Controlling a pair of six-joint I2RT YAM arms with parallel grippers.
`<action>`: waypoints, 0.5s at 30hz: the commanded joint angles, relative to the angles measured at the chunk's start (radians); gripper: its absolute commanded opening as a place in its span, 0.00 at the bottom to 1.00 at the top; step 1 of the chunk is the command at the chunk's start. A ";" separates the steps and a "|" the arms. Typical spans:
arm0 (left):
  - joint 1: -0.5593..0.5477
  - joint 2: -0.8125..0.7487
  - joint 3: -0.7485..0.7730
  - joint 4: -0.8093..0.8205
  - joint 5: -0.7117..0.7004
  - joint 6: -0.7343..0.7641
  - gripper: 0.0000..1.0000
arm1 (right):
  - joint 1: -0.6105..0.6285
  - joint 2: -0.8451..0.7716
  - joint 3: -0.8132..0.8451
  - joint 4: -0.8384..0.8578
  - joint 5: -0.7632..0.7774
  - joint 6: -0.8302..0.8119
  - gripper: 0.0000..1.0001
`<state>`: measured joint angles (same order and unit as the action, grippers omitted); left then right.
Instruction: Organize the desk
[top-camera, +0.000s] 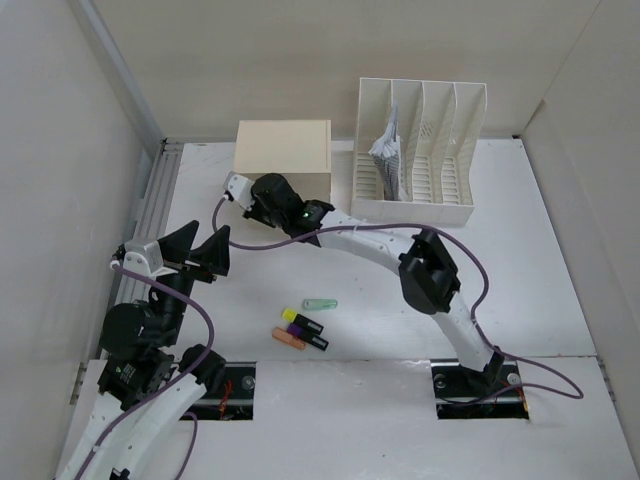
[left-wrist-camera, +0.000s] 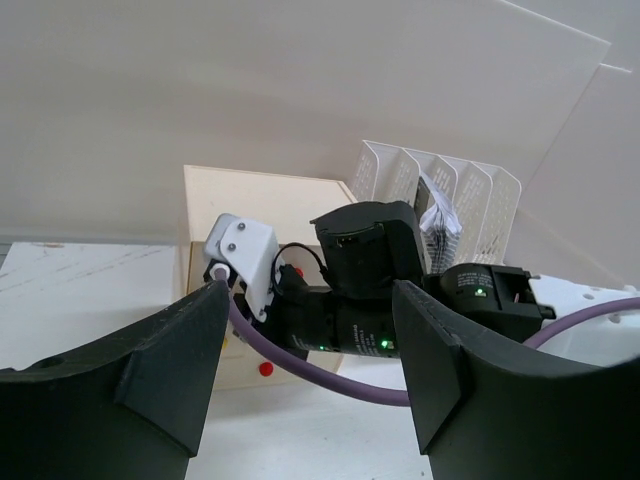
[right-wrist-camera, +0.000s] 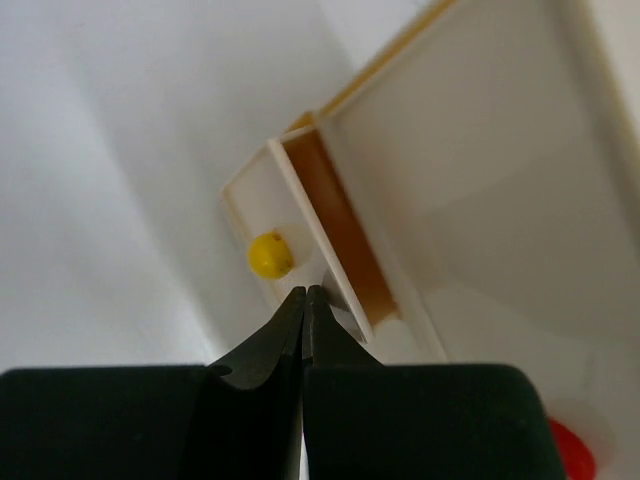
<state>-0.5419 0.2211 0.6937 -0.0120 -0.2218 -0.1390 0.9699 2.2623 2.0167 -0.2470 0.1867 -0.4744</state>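
The white desk (top-camera: 520, 260) holds a cream three-drawer box (top-camera: 283, 150) at the back. My right arm reaches across to the box's front, its wrist (top-camera: 275, 200) right at it. My right gripper (right-wrist-camera: 304, 295) is shut with nothing between the fingers, its tips against the front of a slightly pulled-out drawer (right-wrist-camera: 335, 230), just beside its yellow knob (right-wrist-camera: 270, 254). My left gripper (top-camera: 197, 250) is open and empty, held above the desk's left side and facing the box (left-wrist-camera: 260, 210).
A white slotted file rack (top-camera: 420, 150) with crumpled paper stands at the back right. A green marker (top-camera: 320, 304), two black markers, one yellow-ended and one purple-ended, and an orange marker (top-camera: 289, 338) lie mid-desk. Red knobs show on the box (left-wrist-camera: 265, 369). A purple cable (left-wrist-camera: 300, 365) hangs from the right wrist.
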 joint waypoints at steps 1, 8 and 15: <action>-0.003 0.000 -0.003 0.046 -0.005 0.001 0.64 | 0.004 0.020 0.011 0.181 0.210 0.045 0.00; -0.003 0.000 -0.003 0.046 -0.014 0.001 0.64 | 0.004 0.059 0.031 0.249 0.310 0.028 0.00; -0.003 -0.020 -0.013 0.056 0.005 0.001 0.64 | 0.004 -0.009 0.056 -0.066 -0.103 -0.083 0.00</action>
<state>-0.5419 0.2199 0.6933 -0.0113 -0.2249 -0.1390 0.9867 2.3154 2.0251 -0.1593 0.2977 -0.4778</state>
